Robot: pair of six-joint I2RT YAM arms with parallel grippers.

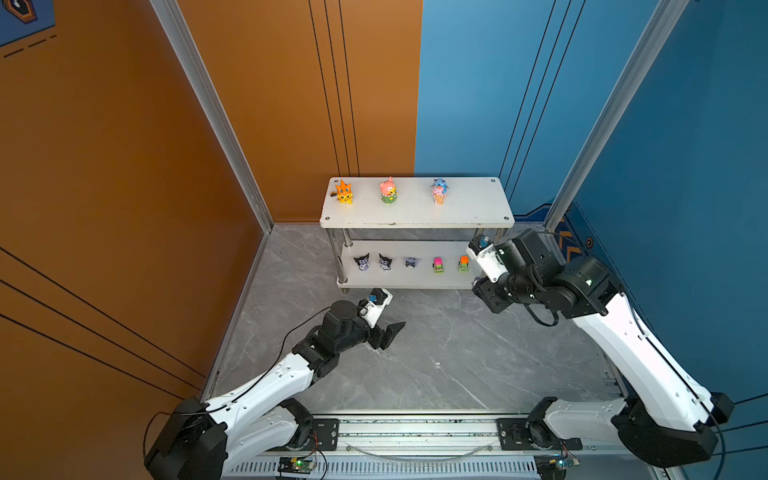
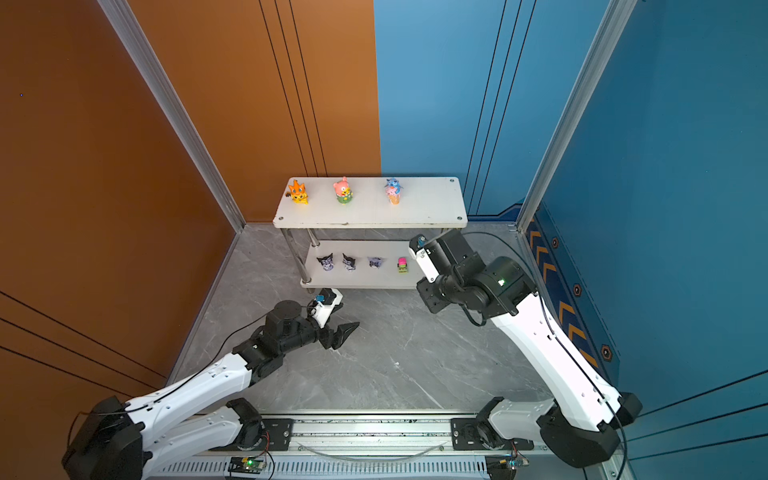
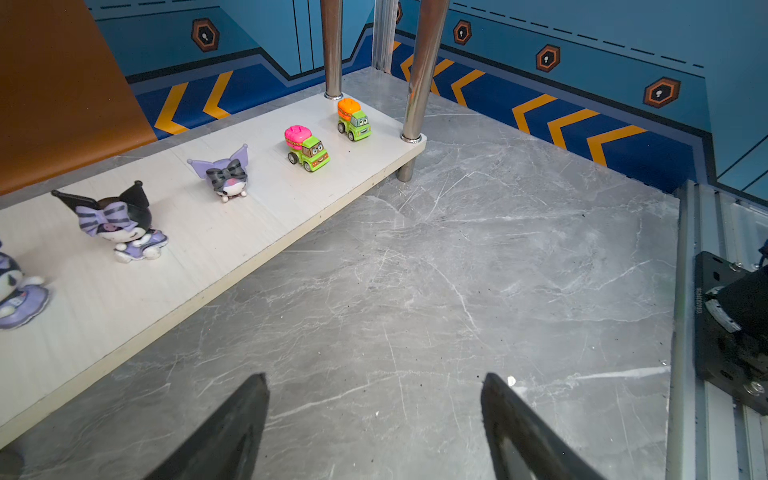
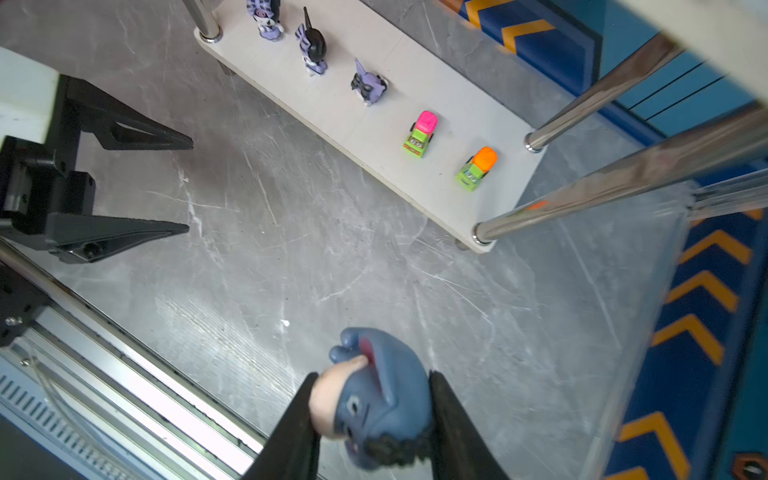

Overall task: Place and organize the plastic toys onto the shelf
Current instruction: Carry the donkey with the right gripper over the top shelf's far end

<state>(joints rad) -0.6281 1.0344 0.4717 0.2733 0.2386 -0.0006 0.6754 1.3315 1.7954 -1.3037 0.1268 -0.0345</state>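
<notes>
The right tool (image 4: pixel 372 388) is clamped on the grey-blue plastic donkey figurine (image 4: pixel 386 409) above the grey marbled bench (image 4: pixel 332 249), by one end of the white two-tier chrome-post shelf (image 1: pixel 465 208). The left tool (image 3: pixel 374 386) stands wide and empty before its lower board, which carries five toys (image 1: pixel 410 262); three others (image 1: pixel 388 192) stand on top.
</notes>
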